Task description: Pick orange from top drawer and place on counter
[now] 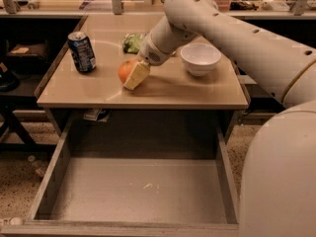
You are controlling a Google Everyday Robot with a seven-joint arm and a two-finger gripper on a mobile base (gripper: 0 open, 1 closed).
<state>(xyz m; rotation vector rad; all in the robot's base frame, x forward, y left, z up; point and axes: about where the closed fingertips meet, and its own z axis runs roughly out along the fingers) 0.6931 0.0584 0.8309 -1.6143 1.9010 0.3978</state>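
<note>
The orange (125,71) is held between the fingers of my gripper (131,74), low over the tan counter (163,90), left of its middle. A pale finger (137,75) covers the fruit's right side. The gripper is shut on the orange. Whether the orange touches the counter I cannot tell. The top drawer (138,196) is pulled open below the counter, and its grey bottom holds only a few scuffs. My arm (222,28) reaches in from the upper right.
A blue soda can (82,52) stands on the counter's left. A white bowl (200,59) sits on the right. A green bag (132,42) lies behind the gripper. Shelving and clutter stand at the far back.
</note>
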